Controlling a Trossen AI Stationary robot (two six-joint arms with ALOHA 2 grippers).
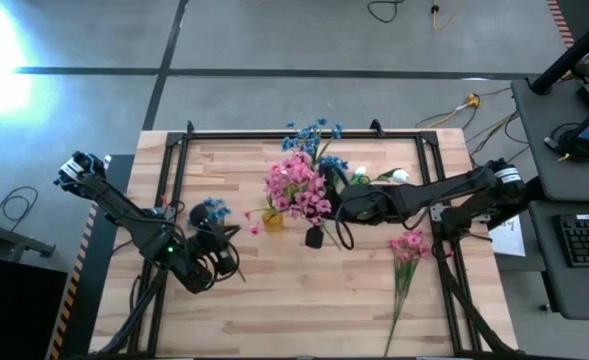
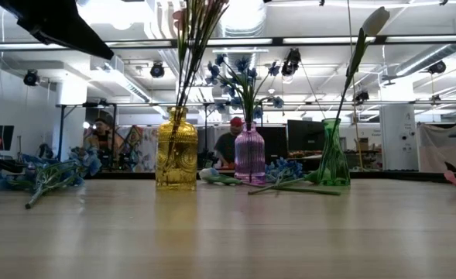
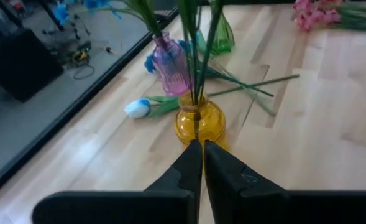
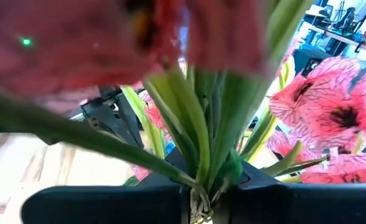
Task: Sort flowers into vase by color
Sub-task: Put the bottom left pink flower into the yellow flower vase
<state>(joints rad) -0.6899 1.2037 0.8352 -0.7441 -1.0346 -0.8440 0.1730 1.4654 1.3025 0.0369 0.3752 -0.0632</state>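
Observation:
A spray of pink blossoms (image 1: 296, 188) stands with its green stems in the yellow vase (image 1: 272, 217), which also shows in the low view (image 2: 176, 149). My right gripper (image 1: 326, 212) reaches in from the table's right and is shut on these stems. My left gripper (image 1: 232, 238) is shut and empty, well above the table just left of the yellow vase (image 3: 199, 121). The purple vase (image 2: 249, 153) holds blue blossoms (image 1: 314, 135). The green vase (image 2: 333, 155) holds a white bud. A blue spray (image 1: 212, 212) lies on the table by my left gripper. My right gripper pinches the pink spray's bundled green stems (image 4: 202, 177) between its two fingers, below the blossoms. The fingers lie across the stems and come from the table's right. The stems stand nearly upright, and their lower ends (image 2: 183, 93) reach down into the yellow vase's neck.
A second pink spray (image 1: 407, 250) lies on the table right of centre. Blue blossoms and loose green stems (image 3: 257, 87) lie near the green vase, and a white bud (image 3: 137, 107) lies by the purple vase. People show beyond the table in the low view.

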